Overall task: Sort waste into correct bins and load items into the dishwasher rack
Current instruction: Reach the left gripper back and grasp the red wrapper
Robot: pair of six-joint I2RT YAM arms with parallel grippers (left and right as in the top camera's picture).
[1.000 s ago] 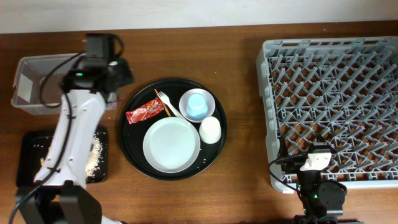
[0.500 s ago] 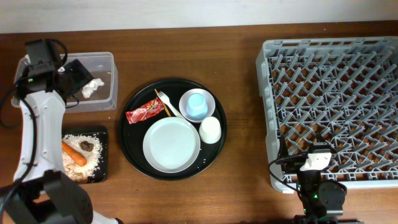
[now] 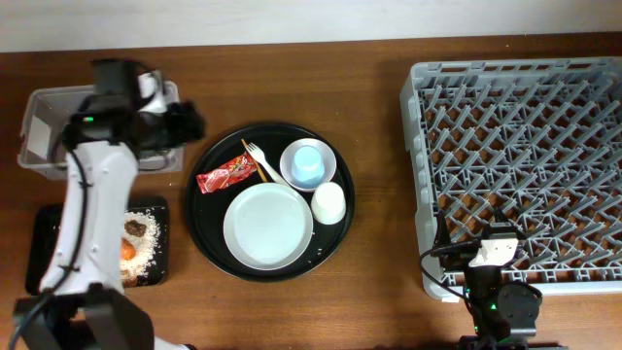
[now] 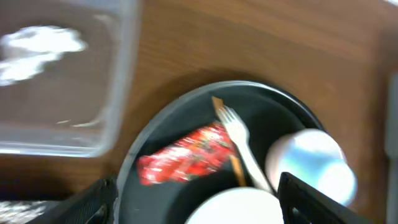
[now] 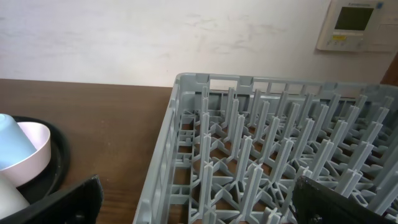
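Red wrapper point(image 3: 225, 178), fork point(image 3: 262, 163), blue cup point(image 3: 307, 165), white cup point(image 3: 328, 202): one each; left fingers point(image 4: 87, 202), right fingers point(image 5: 62, 202) released

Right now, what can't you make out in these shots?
- Clear tub: overhead, the left arm covers its right half; in the left wrist view the tissue inside is motion-blurred.
- Shallow black tray: overhead, the same arm crosses it, hiding many scraps.
- Red wrapper: print too small overhead, blurred from the wrist.
- Plate: left wrist view, cut off by the bottom edge.
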